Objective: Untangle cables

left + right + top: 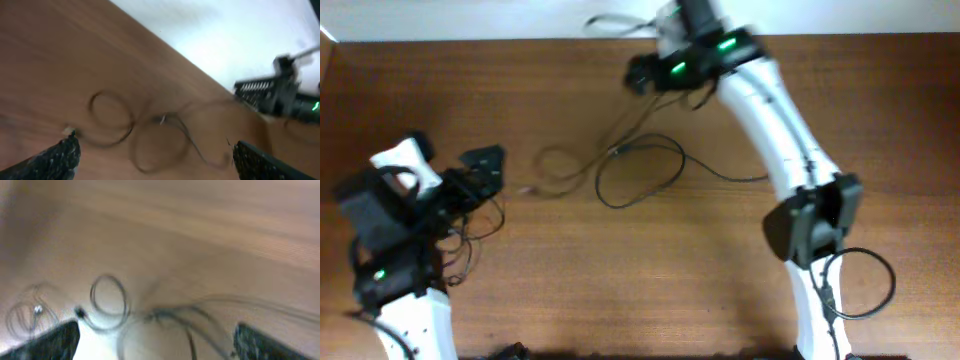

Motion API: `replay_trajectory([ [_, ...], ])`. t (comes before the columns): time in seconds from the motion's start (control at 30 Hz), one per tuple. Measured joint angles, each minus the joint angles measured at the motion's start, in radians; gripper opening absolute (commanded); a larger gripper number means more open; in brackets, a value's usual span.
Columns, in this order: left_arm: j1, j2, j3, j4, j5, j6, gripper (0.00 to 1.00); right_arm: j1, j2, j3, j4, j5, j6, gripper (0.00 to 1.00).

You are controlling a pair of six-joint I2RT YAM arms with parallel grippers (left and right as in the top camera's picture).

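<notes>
cables on table, both grippers open

left gripper [480,165]: near the table's [620,290] left edge, about halfway along it. its wrist view has the two fingers [60,160] far apart at the bottom corners with nothing between them, so it stands open and empty.

cables [616,150]: thin black cords lying on the middle of the table, somewhat toward the far edge, between the two grippers. overhead gives a small loop on the left, a larger loop on the right, strands running up toward the far edge, and one strand trailing right. the left wrist view [131,131] adds a pale plug [67,131] at the left end and shows the two loops meeting side by side. the right wrist view [155,314] is blurred; loops and crossing strands show, but which cord is which cannot be told.

right gripper [640,75]: at the far edge, past the middle. its wrist view shows fingers [60,340] spread wide, open, gripping nothing that can be made out.
</notes>
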Motion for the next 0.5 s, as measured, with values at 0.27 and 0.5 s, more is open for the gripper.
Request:
replay_trajectory([
  [0.27,-0.543,0.301,-0.003,0.336,-0.205,-0.147,0.99,-0.19,-0.016,0.227,-0.501,-0.167,-0.233,0.99],
  [0.5,-0.551,0.4,-0.003,0.382,-0.246,-0.249,0.99,-0.14,-0.016,0.204,-0.557,-0.247,-0.06,0.98],
])
